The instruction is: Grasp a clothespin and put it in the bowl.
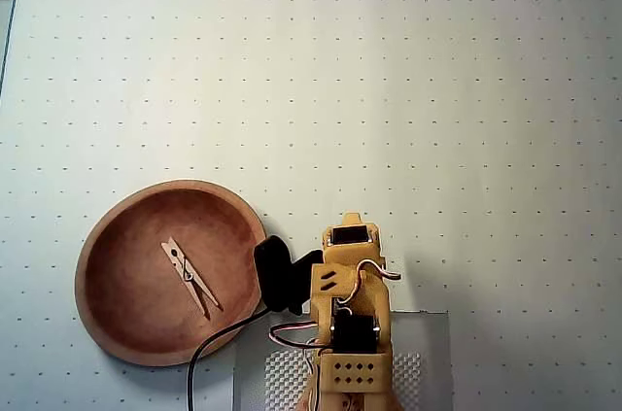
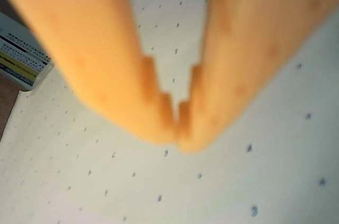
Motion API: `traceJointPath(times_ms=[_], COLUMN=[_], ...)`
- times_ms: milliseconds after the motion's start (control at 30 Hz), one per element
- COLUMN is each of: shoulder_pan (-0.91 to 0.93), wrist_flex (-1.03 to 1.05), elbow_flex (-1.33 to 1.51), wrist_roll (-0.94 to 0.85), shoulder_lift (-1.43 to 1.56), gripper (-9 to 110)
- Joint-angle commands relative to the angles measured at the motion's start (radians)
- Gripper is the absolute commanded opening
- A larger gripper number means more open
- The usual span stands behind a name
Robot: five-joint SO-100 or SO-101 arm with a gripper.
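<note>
Looking down from the overhead view, you can see the clothespin [image 1: 190,276] lying flat inside the bowl [image 1: 105,329], a little off its centre, with its prongs running diagonally. The bowl sits on the dotted white table [image 1: 437,90] to the left of the yellow arm [image 1: 350,324], which is folded back over its base, its black camera [image 1: 274,273] just beside the bowl's rim. From here you cannot make out the fingertips of the end effector, so this view tells you nothing about its opening.

In the wrist view, the end effector [image 2: 177,123] fills the upper part of the picture, blurred by closeness. Its two orange fingers [image 2: 95,60] meet at the tips with nothing between them, so it is closed and empty. Below and around the tips you see only the dotted sheet; neither bowl nor clothespin appears here.

Judging from this, the task looks finished, and the risk now lies in the arm's neighbourhood. If you swing leftward, the camera or its black cable [image 1: 209,348] may nudge the rim and slide the bowl. With the tips apparently near the sheet, a downward move could scrape or snag the paper.
</note>
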Motion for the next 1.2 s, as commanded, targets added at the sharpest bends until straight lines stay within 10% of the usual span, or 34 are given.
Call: traceJointPath(times_ms=[0, 1167], shoulder_pan=[0.008, 0.009], wrist_flex=[-0.002, -0.002], elbow_flex=[-0.017, -0.017], wrist_roll=[0.021, 0.041], shoulder_lift=[0.017, 0.012], gripper=[-3, -3])
